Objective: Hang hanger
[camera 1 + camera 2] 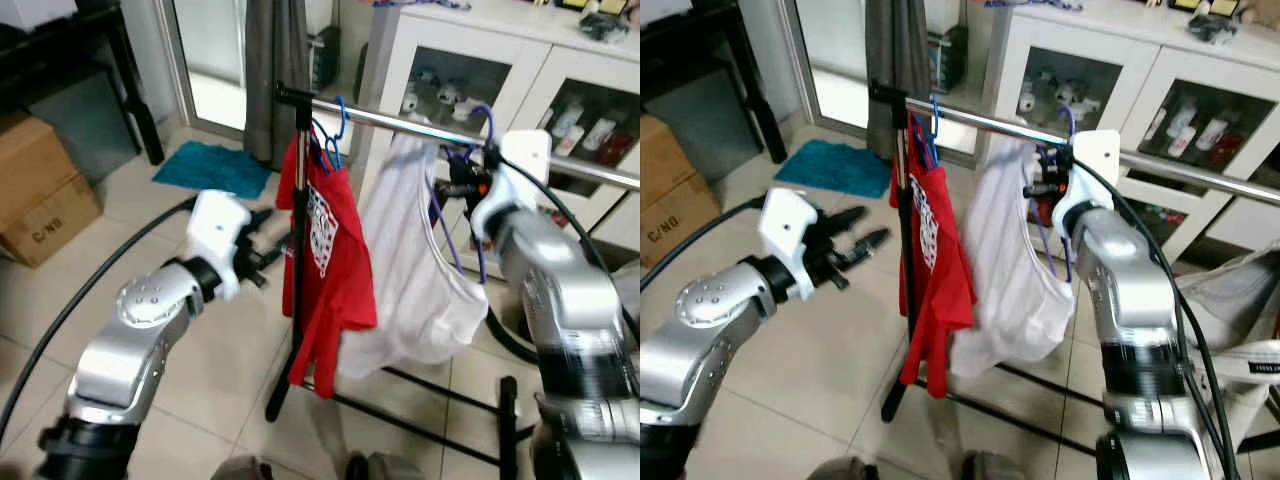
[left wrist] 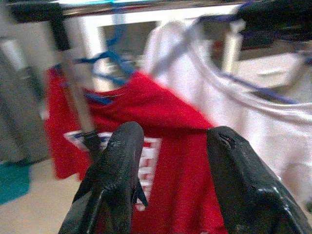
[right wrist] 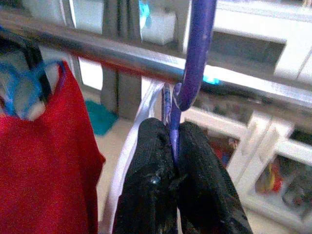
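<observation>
Left gripper [image 1: 862, 236] out in front, just left of red shirt [image 1: 330, 270], 2 fingers [image 2: 114, 180] spread apart, nothing in them. Red shirt hangs on blue hanger [image 1: 335, 135] from metal rail [image 1: 400, 118]. White top [image 1: 410, 270] hangs next to it on purple hanger [image 3: 195, 58], hook not yet on rail. Right gripper [image 3: 174, 161] up by rail, fingers pinched tight on purple hanger stem.

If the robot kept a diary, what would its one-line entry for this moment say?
right gripper: shut on purple hanger, hook not yet on rail | left gripper: open, facing red shirt | white shirt: on purple hanger
</observation>
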Tool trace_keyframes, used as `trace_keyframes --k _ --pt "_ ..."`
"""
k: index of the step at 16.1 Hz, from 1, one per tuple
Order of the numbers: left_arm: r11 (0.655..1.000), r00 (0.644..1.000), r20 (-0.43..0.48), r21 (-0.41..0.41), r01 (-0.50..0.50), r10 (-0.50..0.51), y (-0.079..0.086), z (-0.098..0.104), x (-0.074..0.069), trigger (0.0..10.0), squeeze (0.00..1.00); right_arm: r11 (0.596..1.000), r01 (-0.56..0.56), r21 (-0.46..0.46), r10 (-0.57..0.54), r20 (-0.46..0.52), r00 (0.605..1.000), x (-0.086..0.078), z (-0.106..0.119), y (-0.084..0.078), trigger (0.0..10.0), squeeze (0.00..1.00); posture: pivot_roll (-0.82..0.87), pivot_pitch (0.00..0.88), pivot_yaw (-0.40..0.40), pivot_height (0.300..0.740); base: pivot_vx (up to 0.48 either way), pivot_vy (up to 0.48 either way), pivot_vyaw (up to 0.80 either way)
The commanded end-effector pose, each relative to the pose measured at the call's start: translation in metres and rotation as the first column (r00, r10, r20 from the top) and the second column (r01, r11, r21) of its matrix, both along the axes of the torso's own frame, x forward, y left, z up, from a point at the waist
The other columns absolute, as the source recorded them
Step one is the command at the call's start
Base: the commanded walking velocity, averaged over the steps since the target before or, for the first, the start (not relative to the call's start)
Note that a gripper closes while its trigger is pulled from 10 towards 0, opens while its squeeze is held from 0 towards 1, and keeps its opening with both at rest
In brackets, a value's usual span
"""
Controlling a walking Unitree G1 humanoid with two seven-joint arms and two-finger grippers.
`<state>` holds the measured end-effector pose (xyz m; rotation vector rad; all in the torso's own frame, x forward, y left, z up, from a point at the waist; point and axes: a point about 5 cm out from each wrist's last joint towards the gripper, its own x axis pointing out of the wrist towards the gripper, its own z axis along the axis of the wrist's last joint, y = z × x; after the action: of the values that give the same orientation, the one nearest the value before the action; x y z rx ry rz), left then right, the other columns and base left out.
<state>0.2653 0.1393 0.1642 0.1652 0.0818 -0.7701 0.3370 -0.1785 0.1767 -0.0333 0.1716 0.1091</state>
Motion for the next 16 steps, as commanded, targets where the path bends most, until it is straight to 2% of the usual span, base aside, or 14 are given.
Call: trace_keyframes --k 1,2,3,6,10,13,15,16 --pt "0.997 0.997 -0.017 0.011 0.081 -0.081 -0.008 0.002 -0.003 10.0 0.0 0.998 0.061 -0.006 -0.061 -0.015 0.998 0.007 0.002 -0.011 10.0 0.0 0.01 0.0 -0.046 0.74 0.0 0.0 0.0" --pt "0.99 0.99 -0.032 0.029 0.14 -0.139 -0.011 0.002 -0.005 10.0 0.0 0.995 0.095 -0.006 -0.096 -0.065 0.993 0.016 -0.001 -0.016 10.0 0.0 0.0 0.0 -0.044 0.74 0.0 0.0 0.0" --pt "0.987 0.988 -0.032 0.035 0.154 -0.153 -0.011 0.004 -0.003 10.0 0.0 0.992 0.126 -0.013 -0.127 -0.115 0.985 0.028 -0.005 -0.024 10.0 0.0 0.0 0.0 -0.038 0.74 0.0 0.0 0.0" --pt "0.981 0.981 -0.044 0.04 0.189 -0.187 -0.012 0.005 -0.002 10.0 0.0 0.979 0.204 -0.03 -0.206 -0.181 0.962 0.042 -0.01 -0.045 10.0 0.0 0.0 0.0 -0.032 0.74 0.0 0.0 0.0" --pt "0.975 0.975 -0.063 0.05 0.215 -0.211 -0.012 0.003 -0.005 10.0 0.0 0.965 0.255 -0.062 -0.262 -0.216 0.941 0.031 -0.021 -0.077 10.0 0.0 0.0 0.0 -0.035 0.74 0.0 0.0 0.0" --pt "0.964 0.964 -0.068 0.049 0.262 -0.259 -0.019 0.006 -0.004 10.0 0.0 0.942 0.308 -0.131 -0.332 -0.25 0.91 0.008 -0.032 -0.122 10.0 0.0 -0.02 0.0 -0.021 0.74 0.0 0.0 0.0" --pt "0.96 0.96 -0.069 0.049 0.274 -0.271 -0.021 0.006 -0.003 10.0 0.0 0.933 0.328 -0.149 -0.356 -0.248 0.901 0.004 -0.032 -0.137 10.0 0.0 -0.03 0.0 -0.017 0.74 0.0 0.0 0.0" --pt "0.959 0.959 -0.07 0.051 0.279 -0.275 -0.022 0.006 -0.003 10.0 0.0 0.933 0.327 -0.149 -0.355 -0.245 0.902 0.003 -0.031 -0.14 10.0 0.0 -0.03 0.0 -0.018 0.74 0.0 0.0 0.0"
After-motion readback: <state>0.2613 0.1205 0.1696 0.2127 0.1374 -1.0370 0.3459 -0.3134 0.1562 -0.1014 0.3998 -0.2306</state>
